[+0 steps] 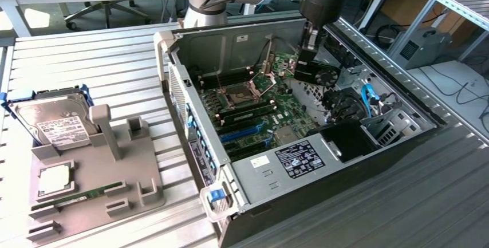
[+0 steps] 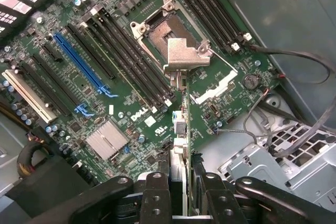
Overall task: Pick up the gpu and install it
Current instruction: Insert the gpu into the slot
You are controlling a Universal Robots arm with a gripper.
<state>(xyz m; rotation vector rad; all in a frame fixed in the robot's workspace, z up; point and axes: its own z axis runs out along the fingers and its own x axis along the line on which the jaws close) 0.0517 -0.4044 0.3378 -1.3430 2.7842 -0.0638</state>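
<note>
Gpu (image 2: 181,129), seen edge-on, sits clamped between the fingers (image 2: 156,198) of the gripper (image 2: 184,203), its metal bracket (image 2: 185,59) at the end farthest from them. Just beyond the card lies the green motherboard (image 2: 126,103), its blue slot (image 2: 79,61) off to one side of the gripper. Around both stands the open computer case (image 1: 252,173); a hard drive (image 1: 50,119) rests well away from the gripper.

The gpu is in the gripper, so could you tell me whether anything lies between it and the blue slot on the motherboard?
Nothing visible does. The gripper holds the gpu edge-on above the motherboard, the blue slot is bare, and the loose cables lie off by the case wall.
</note>
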